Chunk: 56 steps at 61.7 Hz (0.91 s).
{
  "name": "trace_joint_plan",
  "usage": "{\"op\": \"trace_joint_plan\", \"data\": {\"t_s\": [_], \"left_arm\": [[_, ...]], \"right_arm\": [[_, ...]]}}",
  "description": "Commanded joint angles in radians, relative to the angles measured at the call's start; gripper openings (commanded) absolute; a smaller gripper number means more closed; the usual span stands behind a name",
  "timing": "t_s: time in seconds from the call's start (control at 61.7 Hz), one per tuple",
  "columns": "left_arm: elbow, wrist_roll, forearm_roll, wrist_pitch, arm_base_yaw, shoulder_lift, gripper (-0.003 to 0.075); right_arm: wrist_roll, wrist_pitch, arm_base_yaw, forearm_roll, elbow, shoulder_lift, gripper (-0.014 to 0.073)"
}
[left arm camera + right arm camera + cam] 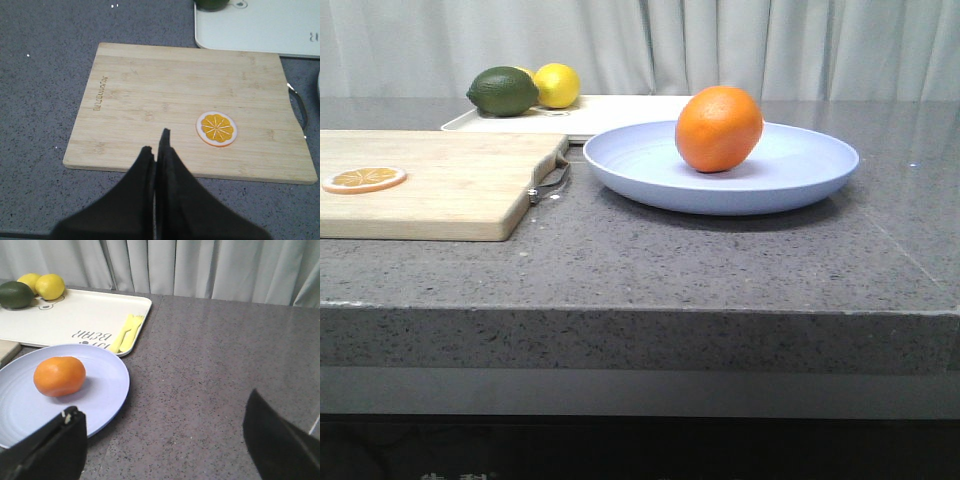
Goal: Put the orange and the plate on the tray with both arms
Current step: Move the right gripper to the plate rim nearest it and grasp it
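The orange (pixel 718 128) (pixel 59 376) rests on the lavender-blue plate (pixel 800 160) (pixel 105 385), which lies on the grey counter in front of the cream tray (pixel 620 108) (pixel 85 315). Neither gripper shows in the front view. My right gripper (pixel 160 412) is open and empty, hovering over bare counter just beside the plate's rim. My left gripper (pixel 156 142) is shut with nothing in it, above the near edge of the wooden cutting board (pixel 150 90).
An orange slice (pixel 364 179) (pixel 216 128) lies on the cutting board (pixel 430 180) at the left. On the tray's far end sit a dark green fruit (pixel 503 91) and two lemons (pixel 557 84). Yellow utensils are printed on the tray's near corner.
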Motion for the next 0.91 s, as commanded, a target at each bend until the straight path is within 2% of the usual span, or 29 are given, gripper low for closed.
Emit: {"op": "trace_joint_plan", "data": {"t_s": [0.0,0.227,0.405,0.6,0.892], "left_arm": [[0.064,-0.009,0.006,-0.137,0.003,-0.108,-0.0018],[0.273,-0.009,0.006,-0.225,0.003,-0.377,-0.0018],[0.349,-0.009,0.006,-0.242,0.003,-0.524,-0.0018],[0.366,-0.009,0.006,-0.242,0.003,-0.544,-0.0018],[0.366,-0.009,0.006,-0.242,0.003,-0.544,-0.0018]], "right_arm": [[-0.007,-0.069,-0.005,-0.001,-0.038,0.009,0.0640],[-0.007,-0.060,-0.005,0.001,-0.038,0.012,0.0640],[-0.007,-0.060,-0.005,0.066,-0.038,0.097,0.0640],[-0.007,-0.049,-0.005,0.162,-0.089,0.267,0.0640],[-0.007,0.008,-0.005,0.247,-0.322,0.629,0.0640]]}}
